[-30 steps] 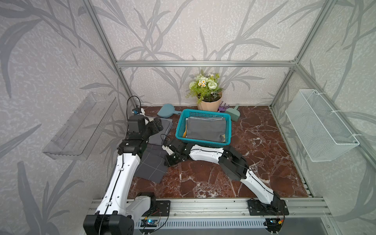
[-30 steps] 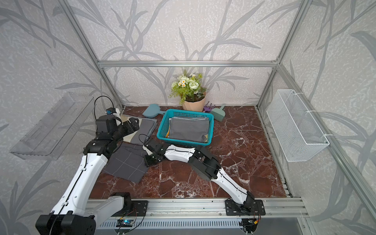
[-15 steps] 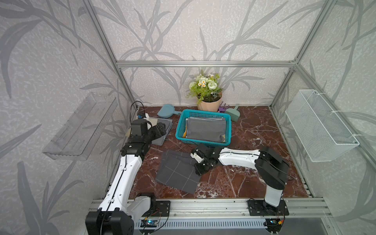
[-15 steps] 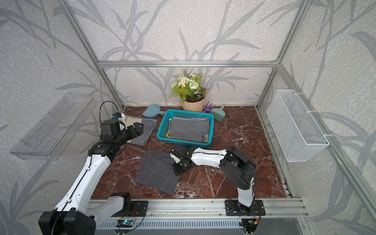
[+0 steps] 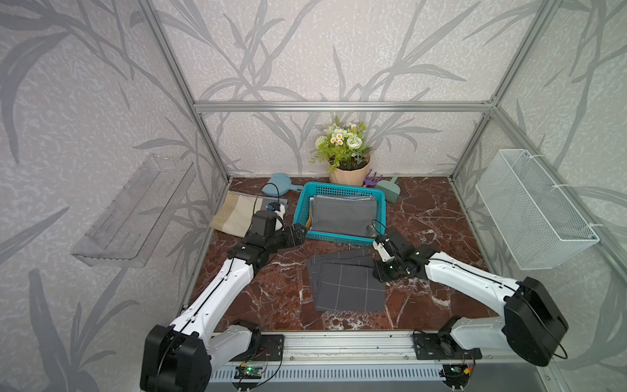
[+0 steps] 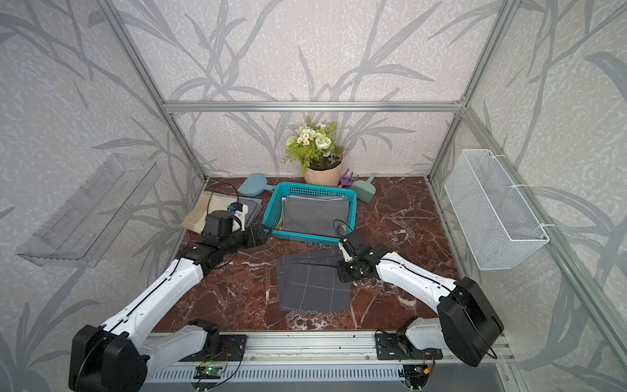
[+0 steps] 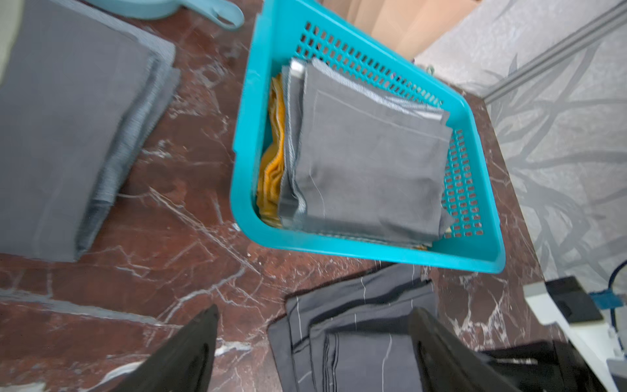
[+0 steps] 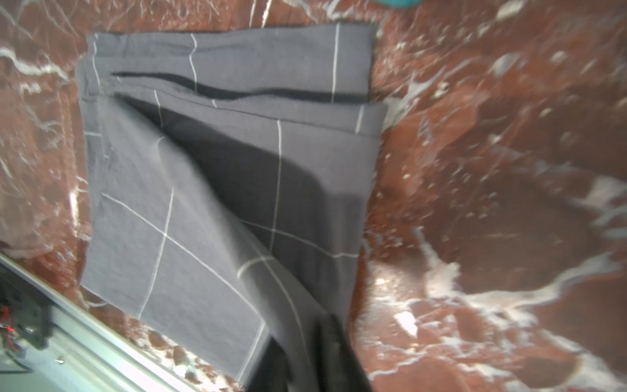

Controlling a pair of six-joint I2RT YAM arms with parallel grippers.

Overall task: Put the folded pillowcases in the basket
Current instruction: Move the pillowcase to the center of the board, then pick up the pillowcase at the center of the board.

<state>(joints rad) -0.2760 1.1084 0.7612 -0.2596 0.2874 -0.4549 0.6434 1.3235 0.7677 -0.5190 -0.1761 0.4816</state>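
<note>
The folded pillowcase (image 5: 346, 285), dark grey with thin white grid lines, lies flat on the marble tabletop (image 5: 271, 288). It is outside the teal basket (image 5: 339, 237) and just short of the basket's near wall, so the step in hand is the pick-up, with the transfer not yet begun.

The right gripper (image 5: 377, 273) sits at the cloth's edge. In the right wrist view a ridge of fabric (image 8: 258, 271) rises off the table straight into the jaws, beside a dark finger (image 8: 325, 339). I judge them starting to let go of that corner, though blur hides how far. The rest of the pillowcase spreads out ahead of those jaws, its layers slightly fanned.

The left gripper (image 7: 314, 310) hangs with its jaws spread wide and nothing between them. The pillowcase's far edge (image 7: 356, 339) lies just below and ahead of the fingertips. The basket stands beyond them, already holding a plain grey folded cloth (image 7: 366, 163) over an orange one (image 7: 271, 163). A separate stack of grey linen (image 7: 68, 118) lies off to one side of these jaws.

The next move likely calls for the left jaws to drop and close on the opposite edge. Lifted by one corner, the layers would probably slide open. With both edges held, the bundle must clear the basket's near rim and settle on the cloths inside.
</note>
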